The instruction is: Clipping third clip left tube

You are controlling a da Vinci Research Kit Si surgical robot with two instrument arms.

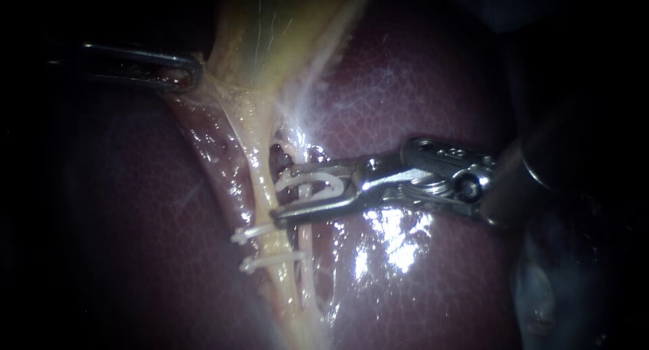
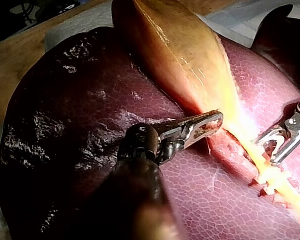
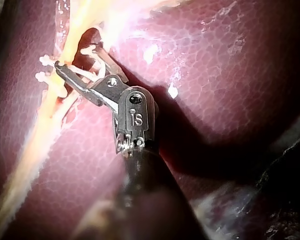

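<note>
Two white plastic clips (image 1: 253, 232) cross the pale yellow left tube (image 1: 259, 174). The third should probably sit just above them, with the tube fully inside before squeezing. Right instrument (image 1: 277, 192): jaws spread, cradling an open white clip (image 1: 318, 182) against the tube. Left instrument (image 1: 188, 73): jaws clamped on the yellowish gallbladder (image 1: 270, 32).

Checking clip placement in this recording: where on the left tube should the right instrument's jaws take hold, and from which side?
Probably the bare stretch of the left tube just above the two clips already on it, coming from the endoscope view's right. The right instrument with its loaded clip lies there, crosswise to the tube, which runs top to bottom.
</note>
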